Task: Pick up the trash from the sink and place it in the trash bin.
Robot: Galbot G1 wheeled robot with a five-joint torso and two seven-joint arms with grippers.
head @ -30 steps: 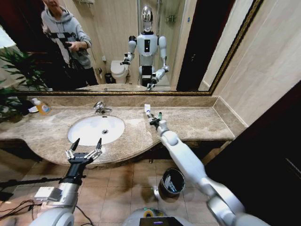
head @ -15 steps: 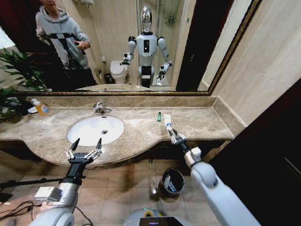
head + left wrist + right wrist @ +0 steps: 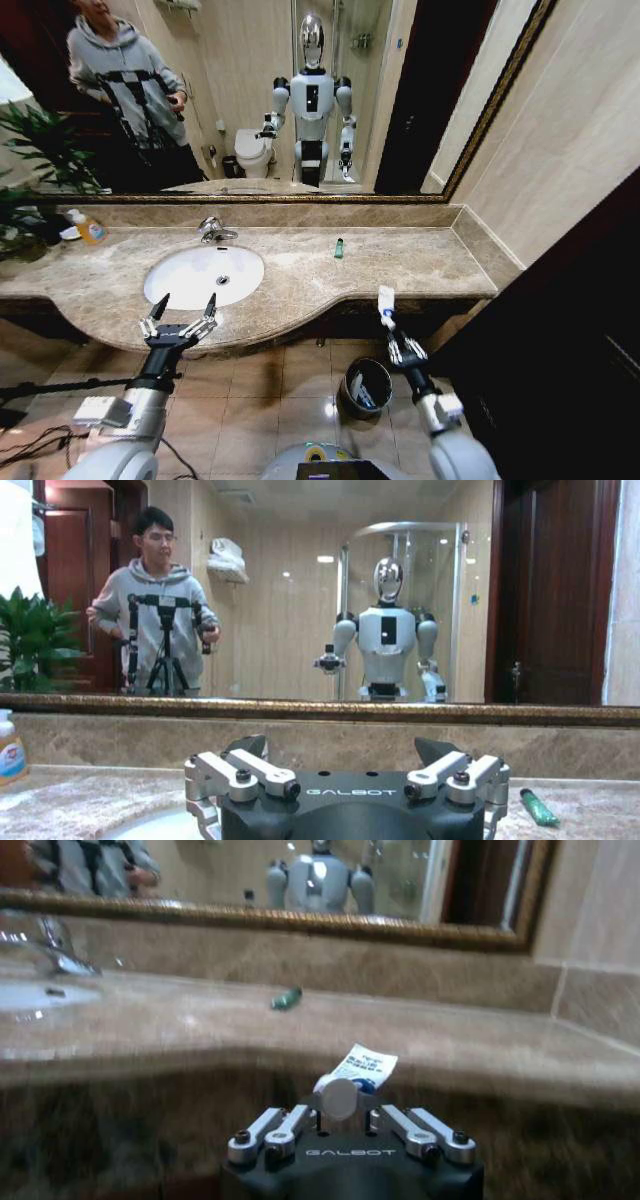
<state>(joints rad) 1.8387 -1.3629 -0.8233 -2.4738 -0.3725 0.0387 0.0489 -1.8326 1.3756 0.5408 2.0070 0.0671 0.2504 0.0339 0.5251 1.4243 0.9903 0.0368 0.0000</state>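
The right gripper [image 3: 388,322] is grasping a white-and-blue tube [image 3: 386,300] beyond the tabletop's [image 3: 420,262] front edge, above the trash bin [image 3: 365,386]. The left gripper [image 3: 180,312] is hovering released at the sink's [image 3: 205,273] front edge.

We see a polished mottled marble counter [image 3: 420,262], our glossy white ceramic sink [image 3: 190,280] with its shiny chrome faucet [image 3: 212,230], our dark metal bin [image 3: 364,385] with a gleaming rim, a reflective mirror [image 3: 250,90] in its gilt frame

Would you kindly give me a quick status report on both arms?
Right end effector shut on white-and-blue tube, off the counter, above trash bin. Left end effector open, idle before sink. Green bottle on counter.
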